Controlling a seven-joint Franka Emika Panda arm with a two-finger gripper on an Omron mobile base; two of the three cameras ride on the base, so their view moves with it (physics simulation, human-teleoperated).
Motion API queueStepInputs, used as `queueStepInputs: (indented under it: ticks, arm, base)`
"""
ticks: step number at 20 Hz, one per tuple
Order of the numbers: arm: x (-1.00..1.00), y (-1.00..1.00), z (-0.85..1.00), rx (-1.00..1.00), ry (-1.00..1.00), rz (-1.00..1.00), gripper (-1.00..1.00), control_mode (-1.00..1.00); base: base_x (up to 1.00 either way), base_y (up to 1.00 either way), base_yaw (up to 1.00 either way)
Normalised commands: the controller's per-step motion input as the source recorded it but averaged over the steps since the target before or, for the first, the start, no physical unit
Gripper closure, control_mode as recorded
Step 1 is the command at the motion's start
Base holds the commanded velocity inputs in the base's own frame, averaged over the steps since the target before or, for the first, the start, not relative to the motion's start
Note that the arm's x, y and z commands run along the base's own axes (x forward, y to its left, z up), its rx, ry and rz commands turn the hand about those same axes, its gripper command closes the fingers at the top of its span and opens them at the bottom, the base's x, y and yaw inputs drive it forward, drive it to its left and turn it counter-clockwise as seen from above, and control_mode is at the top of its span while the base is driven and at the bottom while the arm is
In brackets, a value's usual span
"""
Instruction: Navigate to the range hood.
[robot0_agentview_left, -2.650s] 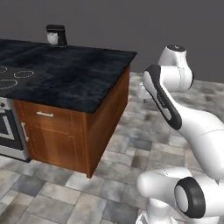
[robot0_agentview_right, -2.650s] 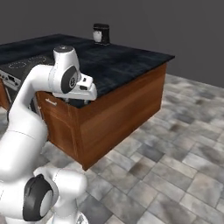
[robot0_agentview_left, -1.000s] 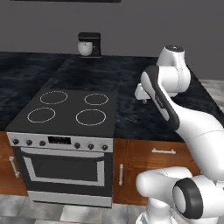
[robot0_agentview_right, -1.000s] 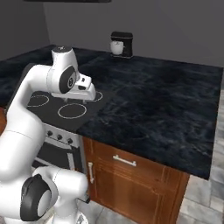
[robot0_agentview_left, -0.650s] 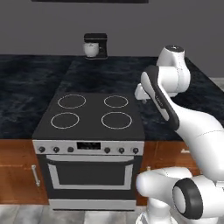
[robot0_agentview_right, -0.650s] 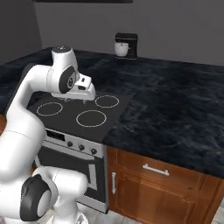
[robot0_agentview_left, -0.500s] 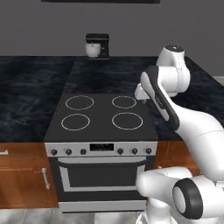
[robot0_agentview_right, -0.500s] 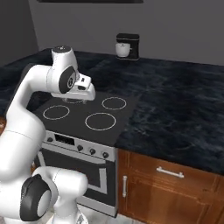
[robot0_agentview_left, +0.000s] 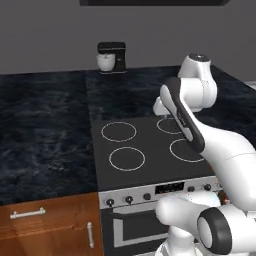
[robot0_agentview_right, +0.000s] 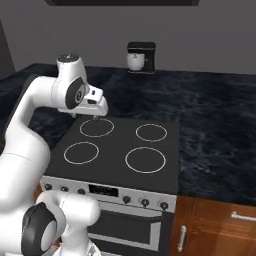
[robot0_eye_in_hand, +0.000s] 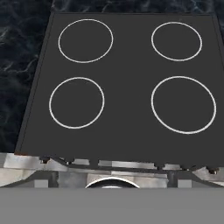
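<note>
The range hood (robot0_agentview_left: 155, 2) is a wide black slab whose flat lower edge runs along the top of the left base view. The right base view shows the range hood (robot0_agentview_right: 122, 2) the same way, directly above the stove. My gripper (robot0_agentview_right: 92, 117) hangs high near the front edge of the black glass cooktop (robot0_agentview_right: 120, 147), fingers wide apart, holding nothing. From the left base, the gripper (robot0_agentview_left: 159, 112) shows against the cooktop (robot0_agentview_left: 150, 145) near its rear right ring. In the hand view the cooktop (robot0_eye_in_hand: 127, 87) lies straight below with its white rings.
A black stand mixer (robot0_agentview_left: 111, 57) with a white bowl stands at the back of the dark marble counter (robot0_agentview_left: 40, 130), also seen as the mixer (robot0_agentview_right: 140, 57). The oven front (robot0_agentview_right: 130, 220) with knobs faces me. Wooden cabinets (robot0_agentview_left: 45, 225) flank it.
The whole scene has shifted as the base drove: the stove has come from the side to the middle, straight ahead, and the hood's edge now spans the top. The arm's pose is unchanged.
</note>
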Motion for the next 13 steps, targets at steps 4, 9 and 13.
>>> queueStepInputs:
  ticks: [4,9,13]
  arm:
    - [0.00,0.00,0.00,0.00,0.00,0.00,-1.00,1.00]
    - [0.00,0.00,0.00,0.00,0.00,0.00,-1.00,1.00]
    - [0.00,0.00,0.00,0.00,0.00,0.00,-1.00,1.00]
  base:
    - [0.98,0.41,-0.09]
    - [1.00,0.00,0.00]
    - [1.00,0.00,0.03]
